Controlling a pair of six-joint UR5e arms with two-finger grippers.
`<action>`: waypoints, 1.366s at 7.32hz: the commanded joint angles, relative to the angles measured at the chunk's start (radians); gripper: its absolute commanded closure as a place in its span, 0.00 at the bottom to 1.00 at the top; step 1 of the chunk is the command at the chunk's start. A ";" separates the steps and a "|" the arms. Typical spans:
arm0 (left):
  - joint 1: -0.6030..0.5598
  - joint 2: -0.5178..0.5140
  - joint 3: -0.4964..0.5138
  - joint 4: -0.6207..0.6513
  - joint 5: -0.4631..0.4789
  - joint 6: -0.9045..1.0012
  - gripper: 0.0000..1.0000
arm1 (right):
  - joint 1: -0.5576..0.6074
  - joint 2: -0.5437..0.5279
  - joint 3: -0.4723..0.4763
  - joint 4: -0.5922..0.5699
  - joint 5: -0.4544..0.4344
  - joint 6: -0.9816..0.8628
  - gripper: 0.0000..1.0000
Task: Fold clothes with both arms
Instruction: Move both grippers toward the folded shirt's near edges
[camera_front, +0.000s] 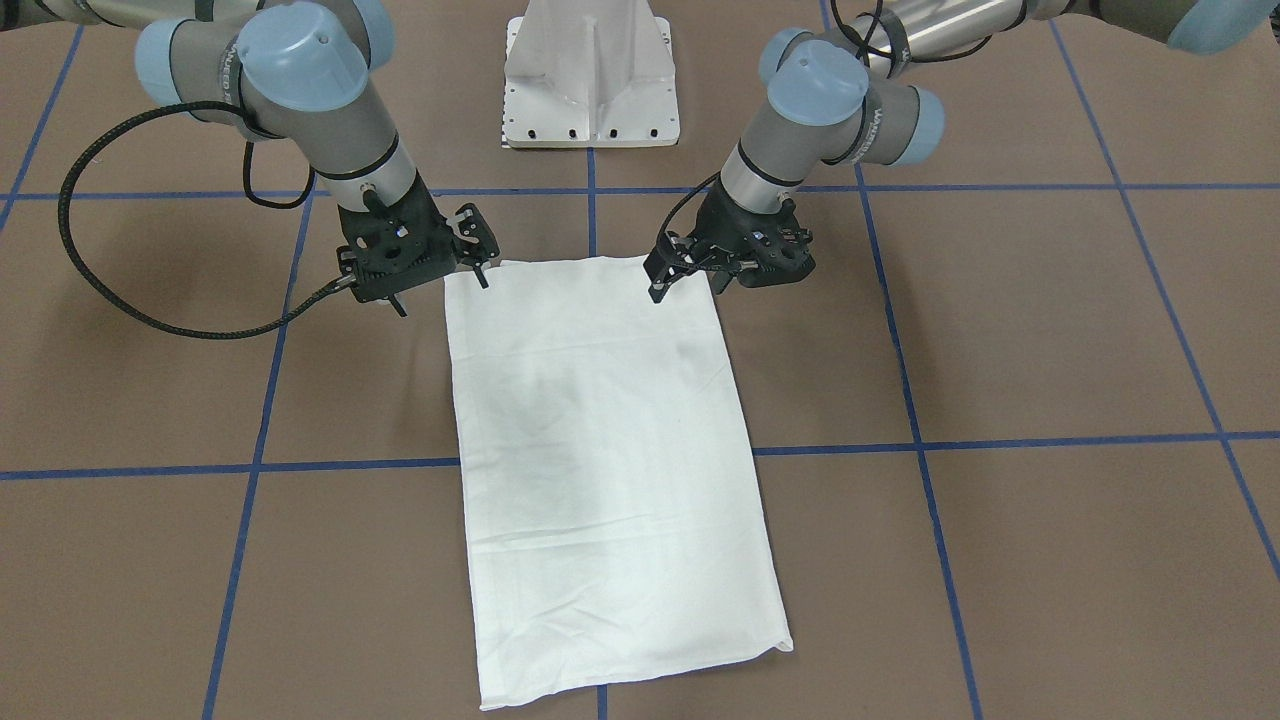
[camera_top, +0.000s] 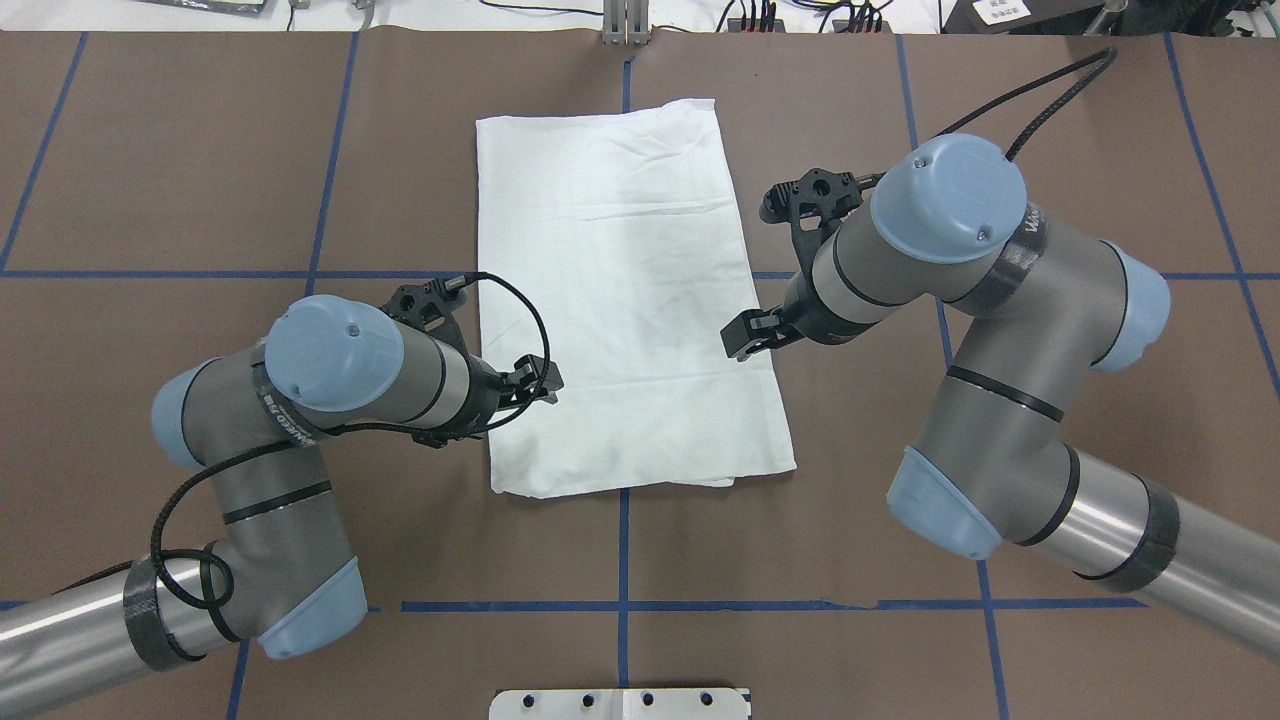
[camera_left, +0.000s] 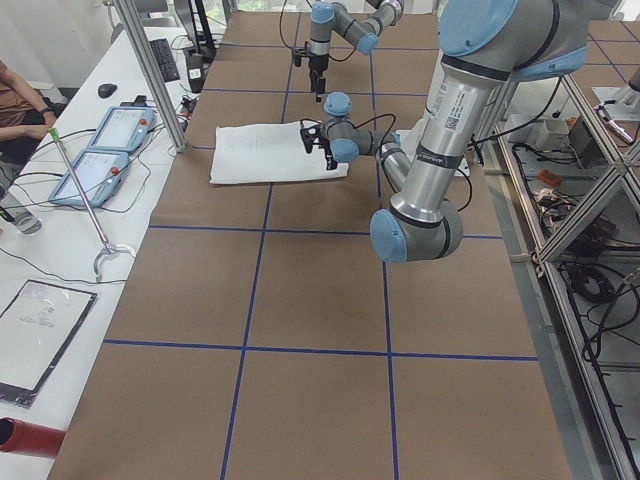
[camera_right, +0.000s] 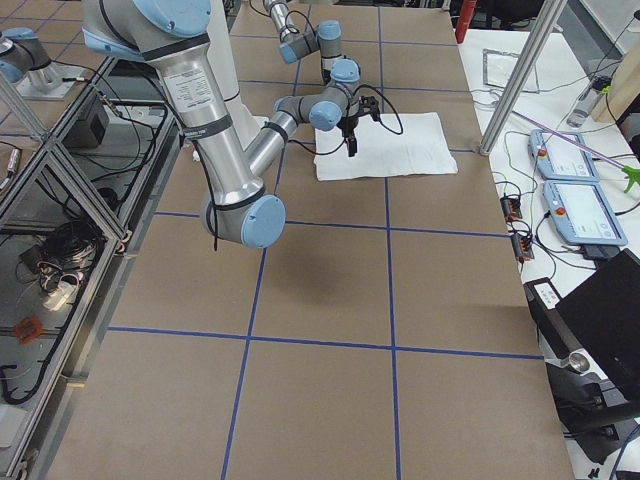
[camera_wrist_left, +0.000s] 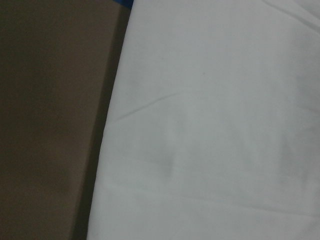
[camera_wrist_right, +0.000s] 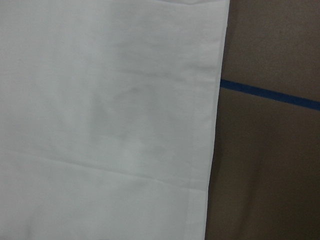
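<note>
The clothes are a single white shirt (camera_front: 600, 450), folded into a long narrow rectangle (camera_top: 620, 300) and lying flat on the brown table; no print or label shows. Both black grippers hang low over its end nearest the robot. My left gripper (camera_front: 688, 288) straddles one corner there, its fingers spread with nothing held. My right gripper (camera_front: 442, 293) stands open at the other corner, one fingertip (camera_front: 484, 278) at the cloth's edge. In the overhead view the left gripper (camera_top: 535, 383) and right gripper (camera_top: 745, 338) flank the shirt's long sides. Both wrist views show only white cloth (camera_wrist_left: 215, 125) (camera_wrist_right: 100, 110) and table, no fingers.
The white pedestal base (camera_front: 592, 80) stands just behind the shirt's near end. Blue tape lines (camera_front: 1000, 440) grid the brown table. A side bench holds tablets (camera_left: 100, 150) and cables, with a person's arm (camera_left: 15, 95) at its far edge. Metal posts (camera_right: 515, 80) rise beside the table.
</note>
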 joint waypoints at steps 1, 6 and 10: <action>0.021 0.005 -0.009 0.092 0.022 -0.008 0.01 | -0.002 0.000 0.005 0.000 0.001 0.017 0.00; 0.094 0.004 -0.023 0.094 0.021 -0.010 0.14 | -0.003 -0.001 0.016 0.000 0.001 0.033 0.00; 0.091 0.010 -0.009 0.095 0.021 -0.008 0.22 | -0.003 0.000 0.014 0.000 -0.001 0.033 0.00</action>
